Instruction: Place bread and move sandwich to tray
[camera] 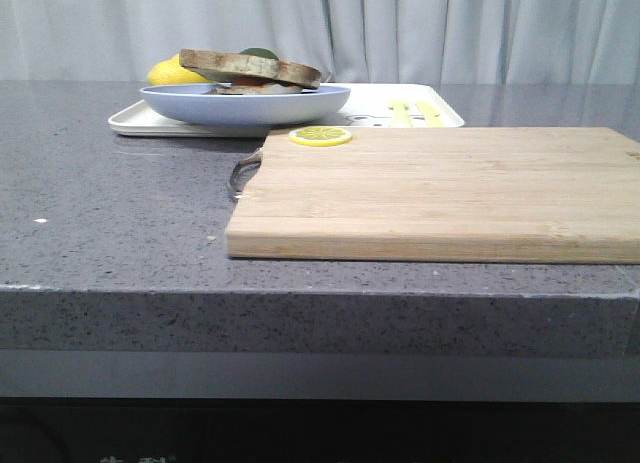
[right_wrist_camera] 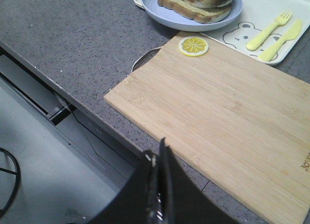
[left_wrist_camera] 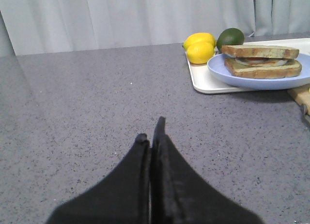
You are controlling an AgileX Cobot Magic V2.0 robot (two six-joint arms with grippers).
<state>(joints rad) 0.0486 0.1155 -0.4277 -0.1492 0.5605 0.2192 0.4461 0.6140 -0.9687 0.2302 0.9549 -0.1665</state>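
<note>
sandwich (camera: 250,81) on tray (camera: 420,111), cutting board (camera: 450,188) in front, lemon slice (camera: 320,136) on board

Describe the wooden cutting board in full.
The cutting board is a light, bamboo-looking rectangle with visible grain strips, lying flat on the grey counter near its front edge. A metal loop handle sticks out at one end. A lemon slice rests on its far corner, beside the tray.

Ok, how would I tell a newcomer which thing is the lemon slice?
Find the wooden cutting board on the grey counter. At its far corner, nearest the blue plate, lies the lemon slice. It is a thin flat yellow disc with segment lines, unlike the whole lemons beyond the plate.
</note>
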